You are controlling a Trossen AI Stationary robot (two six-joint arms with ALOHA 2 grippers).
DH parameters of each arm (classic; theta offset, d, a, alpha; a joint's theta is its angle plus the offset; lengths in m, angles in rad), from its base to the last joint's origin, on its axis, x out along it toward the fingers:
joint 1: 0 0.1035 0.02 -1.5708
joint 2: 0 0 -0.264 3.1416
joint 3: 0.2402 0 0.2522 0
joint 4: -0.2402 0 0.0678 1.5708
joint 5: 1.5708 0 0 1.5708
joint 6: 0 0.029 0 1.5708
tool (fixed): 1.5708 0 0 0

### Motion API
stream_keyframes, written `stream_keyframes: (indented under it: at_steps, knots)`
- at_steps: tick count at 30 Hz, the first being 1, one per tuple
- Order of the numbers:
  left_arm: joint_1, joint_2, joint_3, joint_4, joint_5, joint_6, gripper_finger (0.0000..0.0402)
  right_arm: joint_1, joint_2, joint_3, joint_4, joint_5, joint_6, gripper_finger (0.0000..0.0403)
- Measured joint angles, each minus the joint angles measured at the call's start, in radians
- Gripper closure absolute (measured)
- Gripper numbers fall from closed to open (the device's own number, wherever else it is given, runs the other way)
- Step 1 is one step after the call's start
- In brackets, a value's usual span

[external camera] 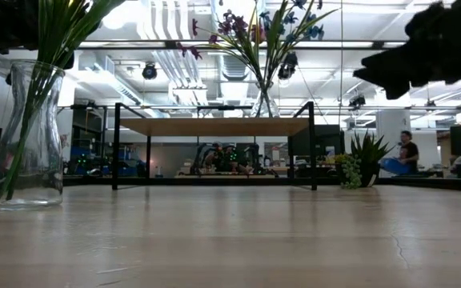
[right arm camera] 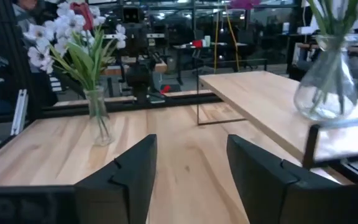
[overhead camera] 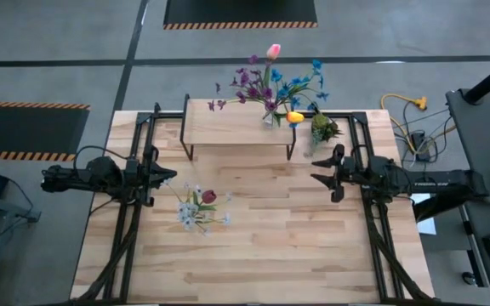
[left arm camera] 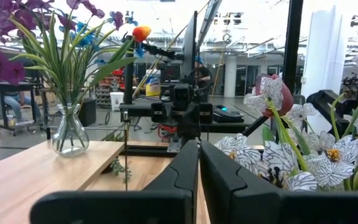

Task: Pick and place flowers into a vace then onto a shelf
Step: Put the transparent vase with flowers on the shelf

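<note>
1. High view: the shelf (overhead camera: 236, 123) is seen at the worktop's (overhead camera: 313, 255) far edge, with a glass vase (overhead camera: 269, 117) of flowers (overhead camera: 266, 81) on its right end. A second vase (overhead camera: 196, 208) of whitish and dark red flowers stands left of the worktop's centre. The left gripper (overhead camera: 167, 178) is closed and empty beside it; the right gripper (overhead camera: 320, 172) is open and empty near the right edge.
2. Low view: the shelf (external camera: 214, 126) carries the bouquet vase (external camera: 264, 102); the second vase (external camera: 26, 136) stands on the worktop.
3. Left wrist view: the left gripper (left arm camera: 199, 155) is shown shut.
4. Right wrist view: the right gripper (right arm camera: 191, 149) is shown spread, holding nothing.
</note>
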Motion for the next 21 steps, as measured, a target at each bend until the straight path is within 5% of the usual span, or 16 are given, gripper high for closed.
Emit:
stream_keyframes:
  at_steps: [13,21]
  knots:
    - [0.000,0.019,0.000,0.002,-0.001,0.011,0.0386,-0.001,-0.144,-0.072,-0.028,0.003,-0.061,0.0305]
    - [0.000,0.192,0.006,0.074,0.002,0.037,0.0229,-0.001,-0.142,-0.072,-0.031,0.024,-0.064,0.0387]
